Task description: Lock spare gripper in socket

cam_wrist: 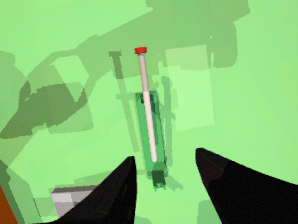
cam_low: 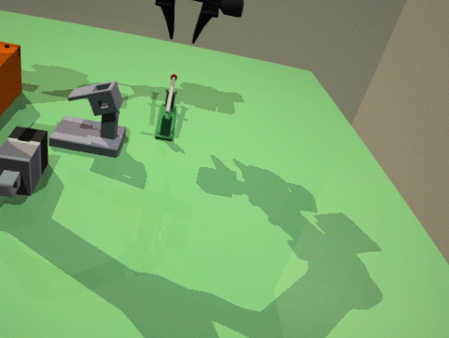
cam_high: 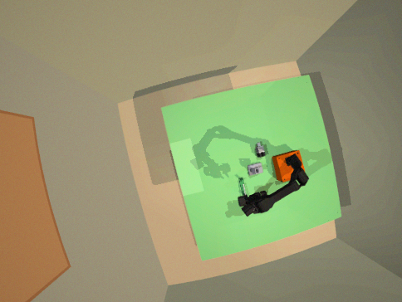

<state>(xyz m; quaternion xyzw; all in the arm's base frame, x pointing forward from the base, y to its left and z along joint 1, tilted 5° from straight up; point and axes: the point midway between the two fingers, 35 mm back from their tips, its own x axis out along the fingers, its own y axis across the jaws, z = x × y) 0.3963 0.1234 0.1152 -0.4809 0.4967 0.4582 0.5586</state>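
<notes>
- One orange block (cam_high: pixel 281 168) (cam_low: pixel 8 76) (cam_wrist: pixel 6 200) stands on the green worktop (cam_high: pixel 232 116) (cam_low: pixel 260 195) (cam_wrist: pixel 200 15), under the base end of the black arm (cam_high: pixel 282 193).
- Between that block and the pin's green holder (cam_high: pixel 241 182) (cam_low: pixel 159 126) (cam_wrist: pixel 142 127) stands the grey mount (cam_high: pixel 252 169) (cam_low: pixel 83 135) (cam_wrist: pixel 75 196), its socket tilted on a post.
- The spare gripper (cam_high: pixel 260 149) (cam_low: pixel 28 158) lies near the mount, outside the socket.
- The lock pin (cam_high: pixel 244 187) (cam_low: pixel 171 93) (cam_wrist: pixel 149 117) rests aslant in the holder, its red head raised.
- The jaws (cam_low: pixel 182 41) stand partway apart, holding nothing, above the worktop and clear of the pin.
- The exterior view shows the gap from jaws to pin, and a square opening in the socket; the wrist view shows the pin's whole pale shaft; only the top view shows the arm's full reach.
</notes>
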